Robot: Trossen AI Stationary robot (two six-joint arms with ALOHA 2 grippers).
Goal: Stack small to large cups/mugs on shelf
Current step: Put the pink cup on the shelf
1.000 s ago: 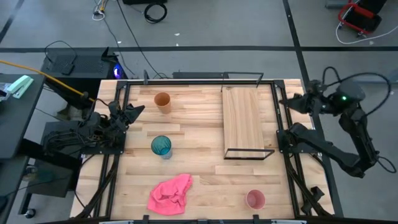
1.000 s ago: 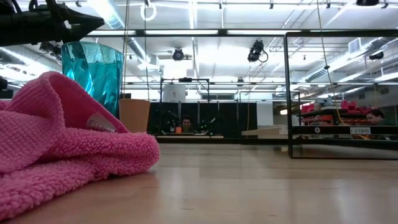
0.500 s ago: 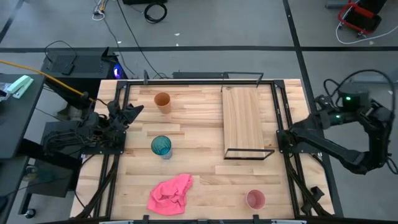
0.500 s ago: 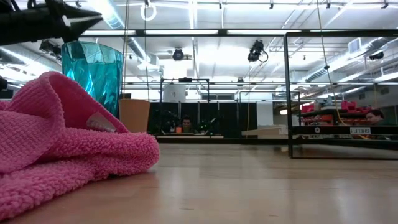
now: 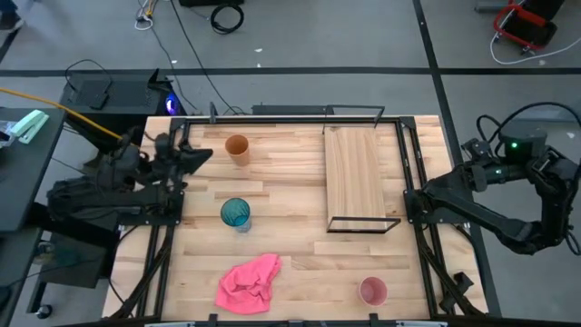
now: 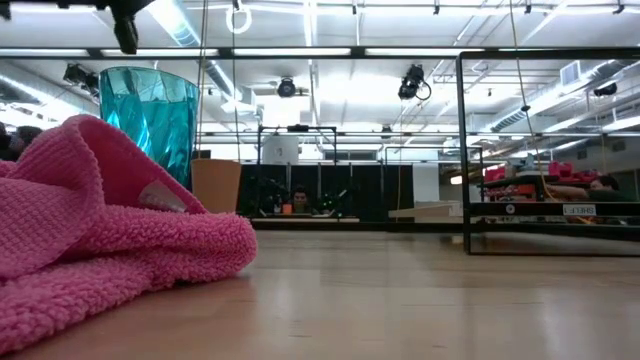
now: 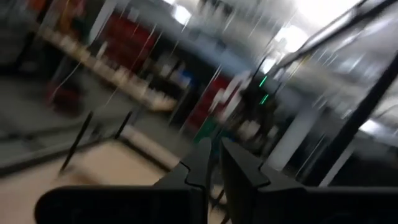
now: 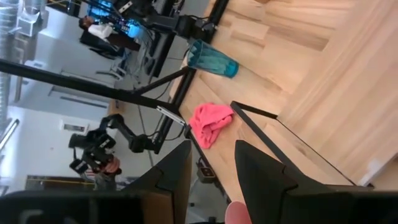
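The orange cup (image 5: 237, 148) stands at the table's far left, the teal cup (image 5: 235, 213) nearer and below it in the high view, and the pink cup (image 5: 373, 291) near the front edge at the right. The shelf (image 5: 355, 177) lies right of centre with its black wire frame. My left gripper (image 5: 201, 154) is shut and empty, raised over the table's left edge, left of the orange cup. My right gripper (image 5: 467, 159) is part open and empty over the table's right edge; its wrist view shows the teal cup (image 8: 211, 59) and the pink cup's rim (image 8: 235, 214).
A crumpled pink cloth (image 5: 249, 283) lies near the front edge, left of the pink cup; it fills the low view's left (image 6: 100, 230) in front of the teal cup (image 6: 150, 120). Black frame rails (image 5: 404, 173) run along both table sides.
My left gripper has risen and tipped, leaving most of the low view at its top. My right gripper has drawn back from the shelf's far corner toward the table's right edge and a little nearer. The cups, cloth and shelf have stayed put.
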